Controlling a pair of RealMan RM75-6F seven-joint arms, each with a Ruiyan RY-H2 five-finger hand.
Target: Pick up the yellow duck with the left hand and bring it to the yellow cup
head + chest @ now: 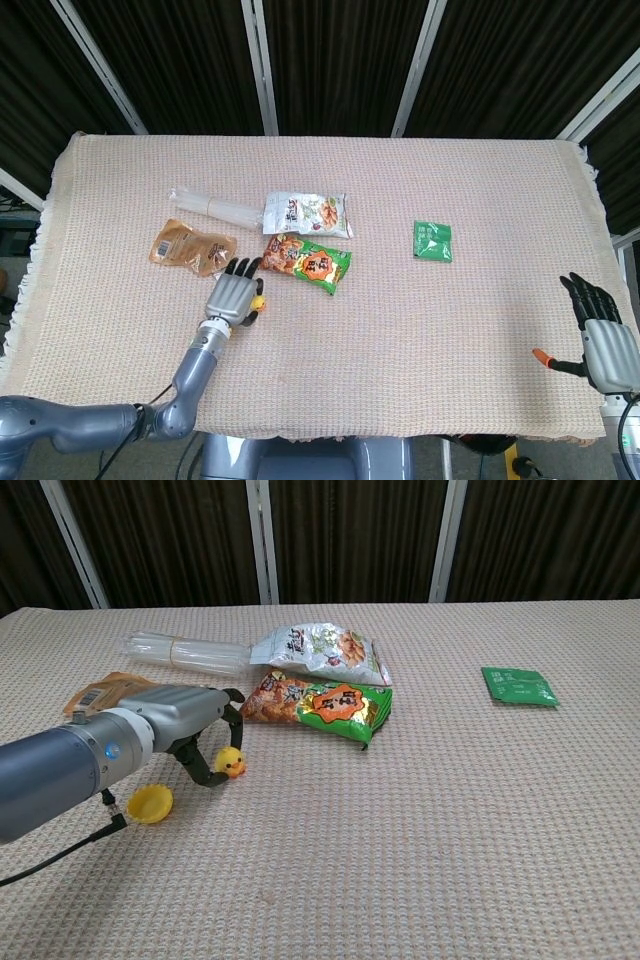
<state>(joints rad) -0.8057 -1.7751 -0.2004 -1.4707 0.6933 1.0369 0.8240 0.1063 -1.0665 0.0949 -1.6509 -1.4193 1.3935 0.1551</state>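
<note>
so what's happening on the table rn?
The left hand has its fingers curled around the yellow duck, which looks to be on the table cloth, not yet lifted. The yellow cup sits just beside it, near the left arm. The right hand hangs at the table's right edge, holding nothing. Snack bags lie behind the duck, untouched.

I see a beige woven cloth covering the surface (420,320). Left of centre, a silver snack bag (307,213) lies just behind an orange and green snack bag (306,261). A clear bundle of plastic sleeves (212,206) touches the silver bag's left end. A brown pouch (190,247) lies in front of that bundle. Well apart to the right sits a small green packet (433,241).
</note>
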